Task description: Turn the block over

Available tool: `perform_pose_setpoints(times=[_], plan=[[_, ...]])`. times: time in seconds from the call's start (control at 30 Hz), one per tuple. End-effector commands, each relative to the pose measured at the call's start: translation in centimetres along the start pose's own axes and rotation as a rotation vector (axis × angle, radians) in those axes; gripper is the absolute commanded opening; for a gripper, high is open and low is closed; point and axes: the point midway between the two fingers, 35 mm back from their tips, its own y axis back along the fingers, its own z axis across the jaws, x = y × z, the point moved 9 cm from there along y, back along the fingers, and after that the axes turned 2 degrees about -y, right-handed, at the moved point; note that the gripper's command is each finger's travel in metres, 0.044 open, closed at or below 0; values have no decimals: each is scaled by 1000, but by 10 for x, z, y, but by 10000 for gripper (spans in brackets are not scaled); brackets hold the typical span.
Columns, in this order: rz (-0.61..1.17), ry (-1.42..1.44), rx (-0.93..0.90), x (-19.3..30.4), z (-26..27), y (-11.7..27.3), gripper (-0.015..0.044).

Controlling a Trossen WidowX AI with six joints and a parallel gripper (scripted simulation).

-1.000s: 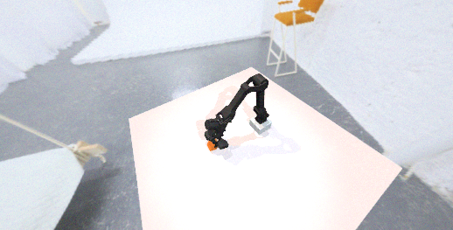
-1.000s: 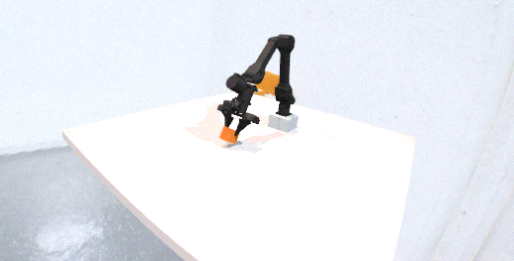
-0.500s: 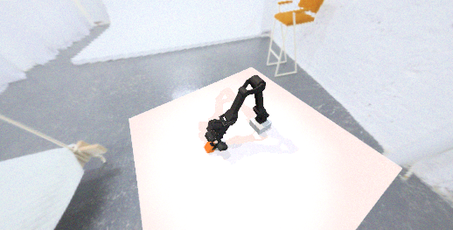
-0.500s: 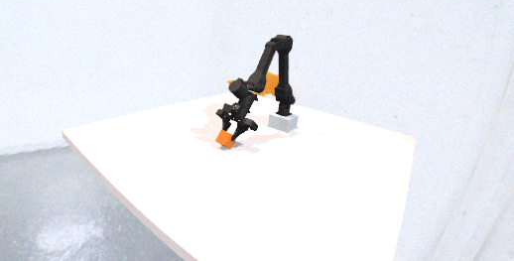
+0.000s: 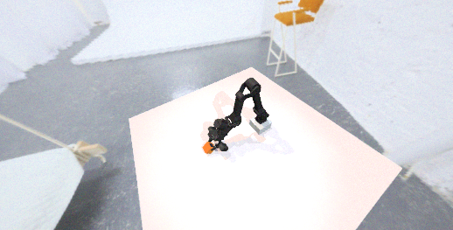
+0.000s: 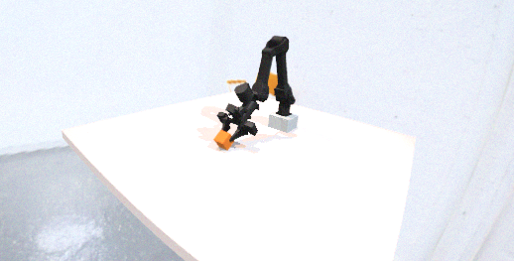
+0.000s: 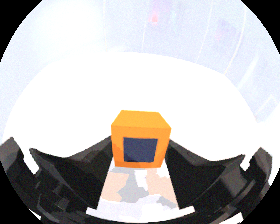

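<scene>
The orange block is held tilted, close to the table. Its dark blue square mark is on the side that faces the wrist camera, back toward the palm. My gripper is shut on the block, one finger at its left side and one at its right in the wrist view. The arm reaches down at a slant. Whether the block's lowest edge touches the table cannot be told.
The arm's grey base stands on the table behind the gripper. An orange chair stands on the floor beyond the table. A pale surface stands off to the left in the top view.
</scene>
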Motion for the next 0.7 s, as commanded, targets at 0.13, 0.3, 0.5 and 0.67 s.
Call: perform_pose_setpoints(times=[0.13,0.3,0.5,0.67], plan=[[-92,-4,-11,20,1,8,0],[-129,-3,-13,24,1,12,0],[-156,-3,-14,24,1,14,0],[-156,-3,-14,24,1,14,0]])
